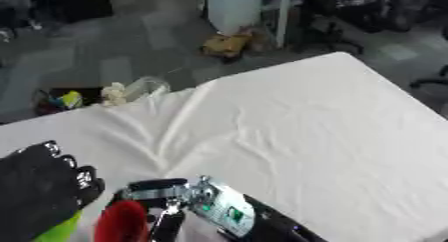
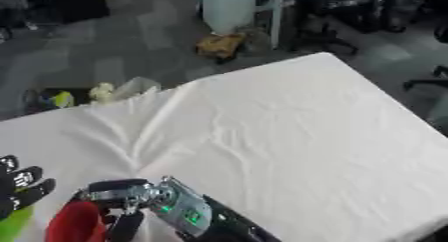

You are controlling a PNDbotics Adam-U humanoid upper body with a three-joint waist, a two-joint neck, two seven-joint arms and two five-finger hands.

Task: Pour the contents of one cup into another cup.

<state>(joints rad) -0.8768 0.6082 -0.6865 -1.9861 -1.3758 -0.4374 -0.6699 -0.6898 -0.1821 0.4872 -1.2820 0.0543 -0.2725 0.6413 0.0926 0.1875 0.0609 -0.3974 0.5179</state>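
desk: covered with a white cloth, creased in long folds running from the far left edge toward the near left corner; tilted askew in both views.

left hand: black, at the near left corner of the desk, fingers curled around a yellow-green cup. the back of the hand faces up and covers most of that cup.

yellow-green cup: only a strip of its side shows under the left hand, at the near edge of the desk. contents cannot be made out.

right hand: black fingers with a silver wrist, its arm coming in from the near edge and reaching across toward the near left corner. its fingers lie against the red cup, one along its right side; whether they close fully around it cannot be told.

red cup: just right of the yellow-green cup, near it but with a gap between; cut off at the near edge. whether it is upright or tilted cannot be told.

off the desk, beyond the far left edge: a clear bag with pale contents on the grey floor.
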